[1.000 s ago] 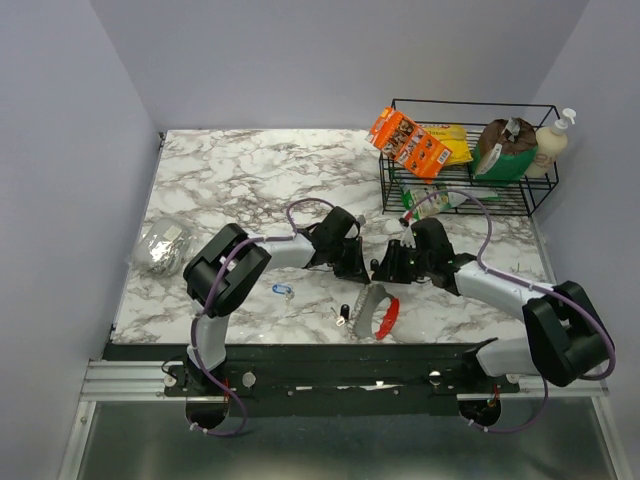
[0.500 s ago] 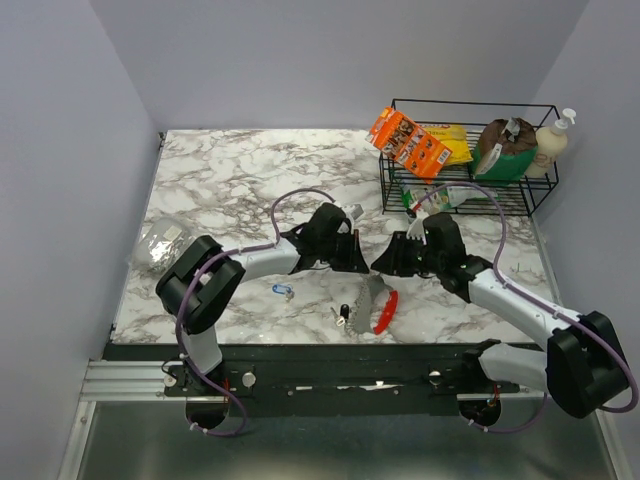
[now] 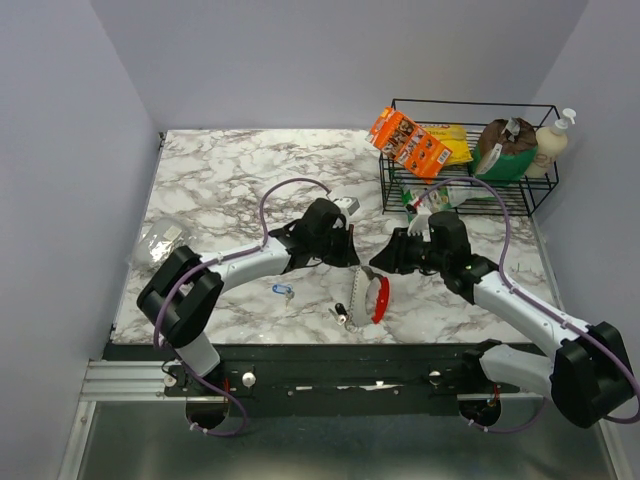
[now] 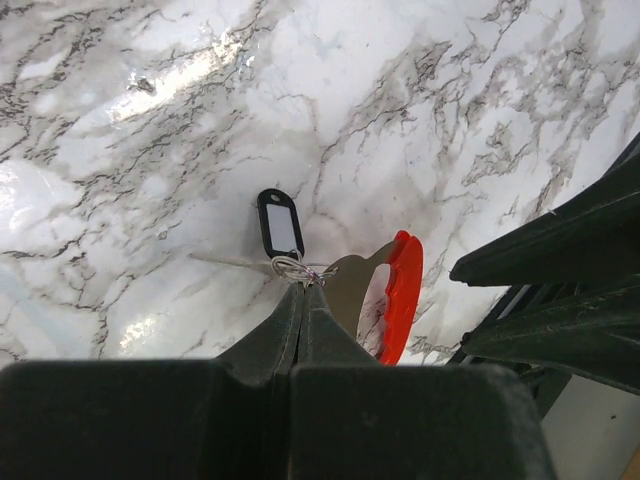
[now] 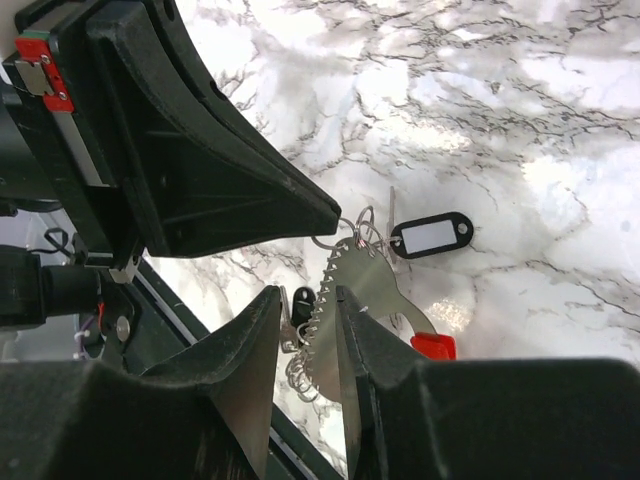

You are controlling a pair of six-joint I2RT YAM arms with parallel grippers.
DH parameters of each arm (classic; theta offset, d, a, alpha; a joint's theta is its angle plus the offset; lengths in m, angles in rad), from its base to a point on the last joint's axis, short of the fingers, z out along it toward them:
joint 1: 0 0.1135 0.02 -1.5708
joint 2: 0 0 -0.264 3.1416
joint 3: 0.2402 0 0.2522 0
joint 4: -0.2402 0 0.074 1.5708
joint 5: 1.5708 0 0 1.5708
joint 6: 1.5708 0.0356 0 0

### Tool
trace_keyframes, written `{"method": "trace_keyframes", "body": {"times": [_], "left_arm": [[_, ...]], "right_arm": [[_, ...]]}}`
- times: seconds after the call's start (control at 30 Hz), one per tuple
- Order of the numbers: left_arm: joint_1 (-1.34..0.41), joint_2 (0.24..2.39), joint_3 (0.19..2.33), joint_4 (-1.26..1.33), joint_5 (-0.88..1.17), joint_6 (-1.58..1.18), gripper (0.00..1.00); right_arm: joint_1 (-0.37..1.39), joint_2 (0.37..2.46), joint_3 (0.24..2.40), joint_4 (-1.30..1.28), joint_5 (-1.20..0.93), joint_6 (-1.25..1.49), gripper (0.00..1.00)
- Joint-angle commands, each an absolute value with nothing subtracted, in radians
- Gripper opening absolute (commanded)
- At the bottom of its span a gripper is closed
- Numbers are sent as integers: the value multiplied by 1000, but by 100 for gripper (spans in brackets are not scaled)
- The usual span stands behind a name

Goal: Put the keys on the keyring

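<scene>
Keyring [image 5: 360,275] beside partly open right end effector [image 5: 305,300]; left end effector [image 4: 303,290] pinching wire loop [image 4: 292,267], near table edge [image 3: 260,332].

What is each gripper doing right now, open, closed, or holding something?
Left gripper: closed, pinching the wire loop beside the black tag.
Right gripper: partly open beside the grey toothed strip of the keyring.

A wire basket [image 3: 536,190] is set on the marble table's [image 3: 230,170] far right. A foil lump [image 3: 160,245] is laid at the left.
</scene>
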State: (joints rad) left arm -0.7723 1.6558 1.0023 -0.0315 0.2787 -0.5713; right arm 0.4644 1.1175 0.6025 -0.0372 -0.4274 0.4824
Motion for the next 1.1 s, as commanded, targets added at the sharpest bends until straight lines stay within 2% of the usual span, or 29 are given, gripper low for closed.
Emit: {"method": "trace_keyframes", "body": {"times": [0.0,0.23,0.5,0.67,0.77,0.8,0.87,0.9,0.97,1.0,1.07], "left_arm": [[-773,1592,996,-32,215,-512,0],[-773,1677,1023,-107,215,-629,0],[-773,1798,1072,-172,184,-863,0],[-775,1818,1104,-222,129,-925,0],[-775,1832,1111,-216,152,-928,12],[-775,1825,1105,-206,164,-931,21],[-775,1809,1077,-146,187,-936,31],[-775,1790,1069,-137,187,-936,40],[-773,1772,1049,-114,187,-928,47],[-772,1752,1045,-115,177,-927,55],[-764,1737,1032,-121,170,-910,56]], "right_arm": [[459,1106,627,26,-500,437,37],[460,1157,643,12,-488,414,38],[465,1216,678,-124,-287,387,38],[485,1261,686,-156,-241,367,38],[506,1281,684,-155,-224,364,38],[517,1281,686,-155,-218,364,39],[529,1284,689,-155,-212,364,39],[540,1285,690,-156,-201,364,39],[551,1284,693,-156,-192,365,40],[561,1285,696,-158,-187,365,40],[575,1287,710,-164,-170,367,41]]}}
